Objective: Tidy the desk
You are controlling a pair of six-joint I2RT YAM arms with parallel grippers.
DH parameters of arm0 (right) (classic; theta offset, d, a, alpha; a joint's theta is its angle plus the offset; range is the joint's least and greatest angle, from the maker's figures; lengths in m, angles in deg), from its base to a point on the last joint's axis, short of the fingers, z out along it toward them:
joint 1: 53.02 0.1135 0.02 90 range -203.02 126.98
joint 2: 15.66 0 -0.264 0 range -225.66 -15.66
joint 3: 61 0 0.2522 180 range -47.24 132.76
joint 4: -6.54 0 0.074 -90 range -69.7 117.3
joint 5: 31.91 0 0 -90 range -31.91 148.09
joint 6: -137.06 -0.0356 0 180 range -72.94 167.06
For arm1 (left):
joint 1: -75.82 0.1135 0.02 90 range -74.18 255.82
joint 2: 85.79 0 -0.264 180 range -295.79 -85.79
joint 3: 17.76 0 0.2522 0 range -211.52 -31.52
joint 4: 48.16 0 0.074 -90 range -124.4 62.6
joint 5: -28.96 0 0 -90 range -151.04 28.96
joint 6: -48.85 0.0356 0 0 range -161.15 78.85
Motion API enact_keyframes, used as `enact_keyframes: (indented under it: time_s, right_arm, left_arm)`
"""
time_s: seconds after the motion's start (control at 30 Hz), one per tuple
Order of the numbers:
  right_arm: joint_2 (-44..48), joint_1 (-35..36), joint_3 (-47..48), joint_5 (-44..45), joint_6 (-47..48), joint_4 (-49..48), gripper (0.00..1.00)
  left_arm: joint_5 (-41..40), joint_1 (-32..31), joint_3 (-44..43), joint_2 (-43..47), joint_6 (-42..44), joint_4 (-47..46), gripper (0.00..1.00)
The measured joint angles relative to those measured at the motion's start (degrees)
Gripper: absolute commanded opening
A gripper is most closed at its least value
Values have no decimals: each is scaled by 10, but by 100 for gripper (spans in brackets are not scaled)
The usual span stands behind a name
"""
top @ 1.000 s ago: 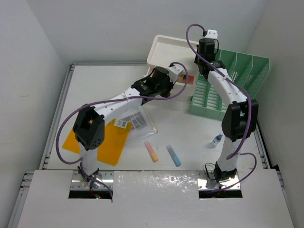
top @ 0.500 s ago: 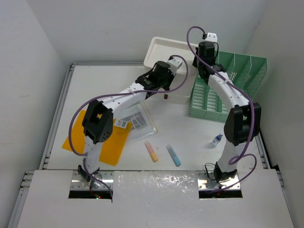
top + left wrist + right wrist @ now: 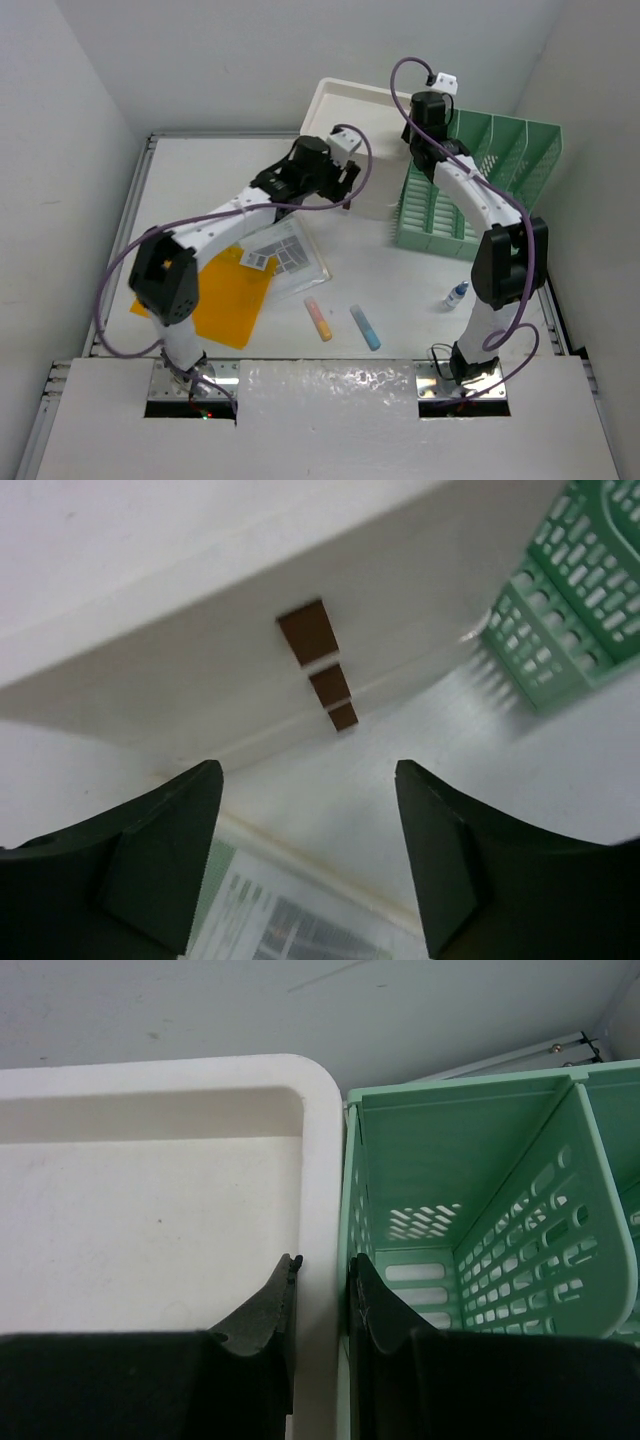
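Moved since earlier: left gripper (image 3: 305,775) is backing away from the white drawer box (image 3: 200,650) toward the left, and its fingers, pressed together a moment ago, are now spreading wide with nothing between them.
Left gripper view: three brown handles (image 3: 308,633) on the drawer box front are facing it, well apart from the fingertips.
Right gripper (image 3: 322,1265): is pinching the drawer box's top rim, one finger sitting inside the tray-like top, the other squeezing down between the box and the green rack (image 3: 480,150).
Desk (image 3: 200,180): is lying under everything, with the box and rack standing at its far right.
Loose items: orange folder (image 3: 225,300), clear sleeve (image 3: 290,250), two markers (image 3: 318,319) and a small bottle (image 3: 457,294) are lying toward the near side.
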Motion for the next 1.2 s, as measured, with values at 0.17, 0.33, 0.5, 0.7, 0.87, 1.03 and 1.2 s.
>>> enact_keyframes:
  time_s: [0.17, 0.33, 0.5, 0.7, 0.87, 1.03, 1.2]
  right_arm:
    - [1, 3, 0, 3, -5, 5, 0]
    - [3, 3, -5, 7, -18, -1, 0]
    - [3, 3, -5, 8, -21, 0, 0]
    - [5, 3, -12, 8, -21, -10, 0]
    - [11, 3, -26, 8, -21, -28, 0]
    - [16, 3, -41, 11, -23, -49, 0]
    - [21, 5, -57, 15, -27, -71, 0]
  left_arm:
    - [31, 2, 121, 112, 11, -43, 55]
    - [19, 2, 118, 28, -4, -92, 58]
    - [-11, 1, 105, -70, -24, -102, 62]
    - [-63, -3, 71, -97, -42, -122, 64]
    - [-92, -5, 47, -98, -61, -166, 64]
    - [-123, -11, 40, -118, -83, -177, 60]
    - [-126, -17, 20, -155, -108, -174, 57]
